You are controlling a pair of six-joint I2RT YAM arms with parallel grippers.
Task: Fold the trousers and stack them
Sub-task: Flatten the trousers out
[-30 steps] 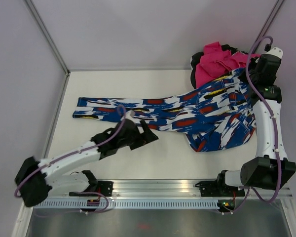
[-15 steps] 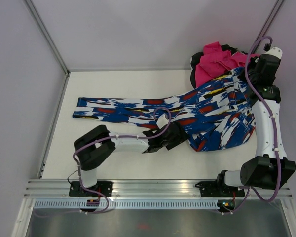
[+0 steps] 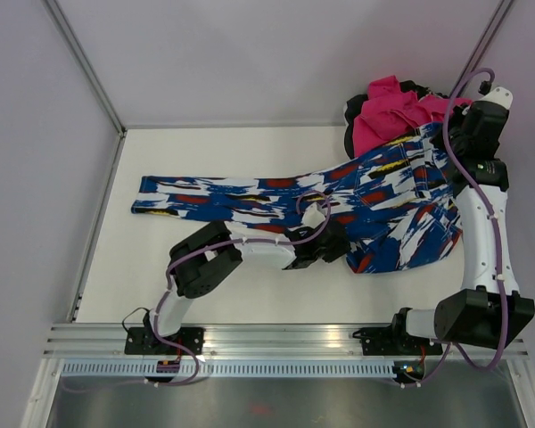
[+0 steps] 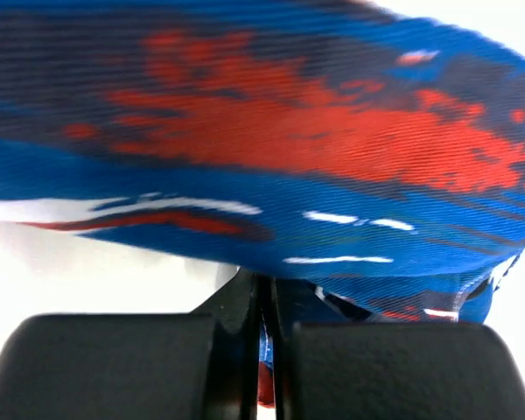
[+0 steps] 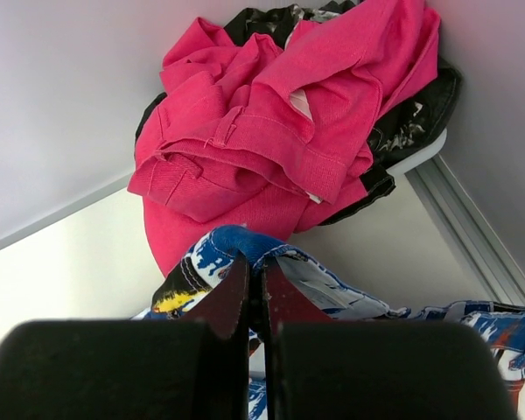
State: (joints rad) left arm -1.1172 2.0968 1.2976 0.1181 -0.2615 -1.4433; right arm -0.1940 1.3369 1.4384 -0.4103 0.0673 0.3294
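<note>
- The trousers (image 3: 339, 201) lie unfolded on the table (image 3: 250, 294). Their waist end touches the near side of the pink garment (image 3: 388, 111), and one long leg runs leftward well away from it.
- The part of the trousers nearest the pink garment is rumpled and bunched. Whether the second leg lies under the first or is crumpled into that bunch cannot be told.
- The right gripper (image 5: 255, 271) sits just in front of the pink garment. Its fingers are pressed together on a raised fold of blue cloth at the waist end.
- The left gripper (image 4: 264, 289) is farther from the pink garment, at the near edge of the bunched cloth. Its jaws are closed, with a sliver of the blue and red fabric pinched between them.
- A black garment (image 5: 411, 114) lies under the pink garment, and neither gripper touches it.
- Judged from this, the task is barely begun. Both grippers have a hold, but no fold has been made.
- What is left appears to be spreading the cloth flat, laying the legs together, folding them and setting the folded trousers on a stack.
</note>
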